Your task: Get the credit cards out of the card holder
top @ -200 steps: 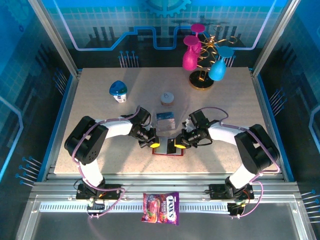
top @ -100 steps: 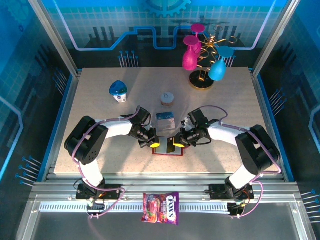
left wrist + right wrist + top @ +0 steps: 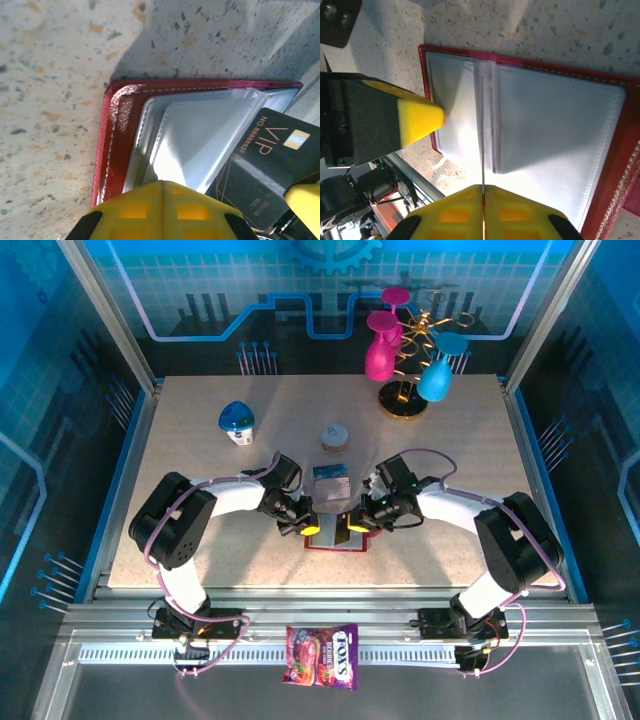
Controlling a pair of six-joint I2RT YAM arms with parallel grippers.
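Open card holder (image 3: 112, 145) flat on desk (image 3: 50, 75). Left pincer (image 3: 161, 200) closed, empty, over its pockets. Right pincer (image 3: 483, 207) nipped on dark card (image 3: 260, 165), partly out. Extraction probably unfinished.

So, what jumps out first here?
The yellow-tipped left tool and right tool meet over the open red card holder at the near centre of the table. The right tool pinches a dark VIP card. At the far right, a gold stand carries pink and teal glasses.
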